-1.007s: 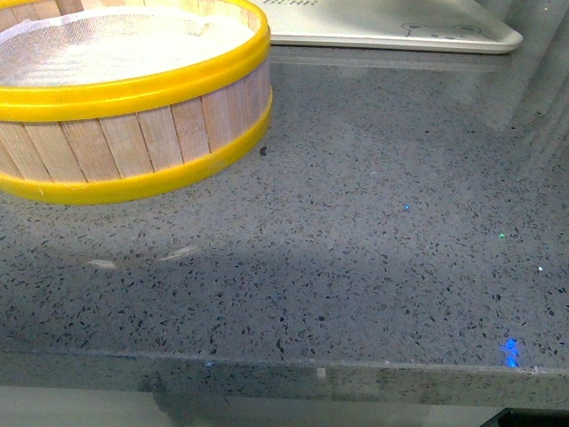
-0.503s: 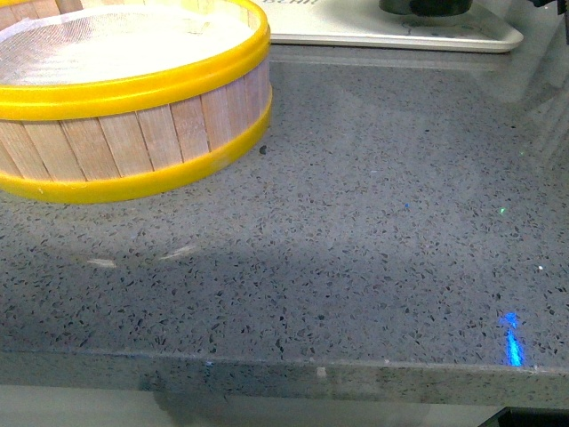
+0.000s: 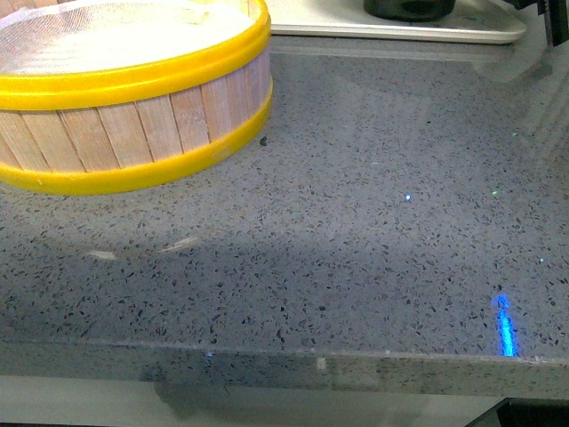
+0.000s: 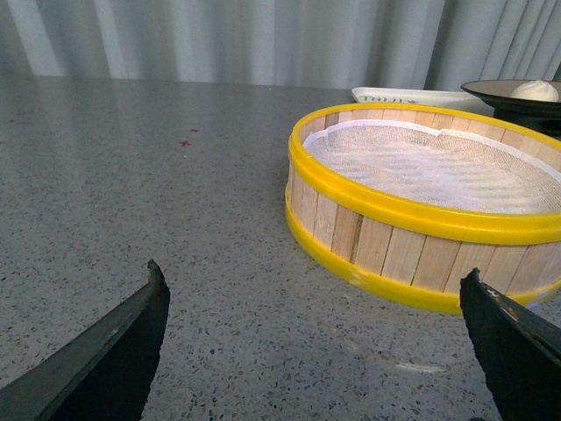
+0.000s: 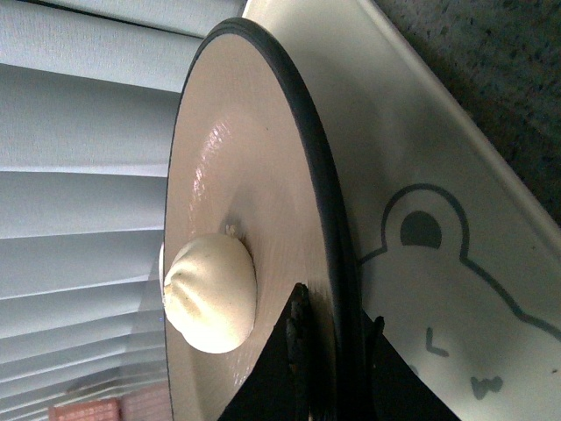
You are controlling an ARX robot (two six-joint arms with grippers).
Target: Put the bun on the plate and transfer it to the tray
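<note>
In the right wrist view my right gripper (image 5: pixel 333 320) is shut on the black rim of the tan plate (image 5: pixel 228 149). The white pleated bun (image 5: pixel 210 294) sits on the plate near its middle. The white tray (image 5: pixel 421 158), printed with a grey cartoon face, lies right under the plate. In the front view the plate's black foot (image 3: pixel 409 9) stands on the tray (image 3: pixel 356 28) at the far edge. In the left wrist view the plate (image 4: pixel 504 92) with the bun (image 4: pixel 535 89) shows behind the basket. My left gripper (image 4: pixel 311 289) is open and empty above the counter.
A yellow-rimmed wooden steamer basket (image 3: pixel 133 89) with a white cloth liner stands at the far left of the grey speckled counter (image 3: pixel 356 222); it also shows in the left wrist view (image 4: pixel 421 202). The counter's front edge (image 3: pixel 284 365) runs along the bottom. Blinds stand behind.
The plate's black foot came into view over the tray and moved down and left onto it. The front view shifted slightly, and the blue light streak on the counter grew longer.
</note>
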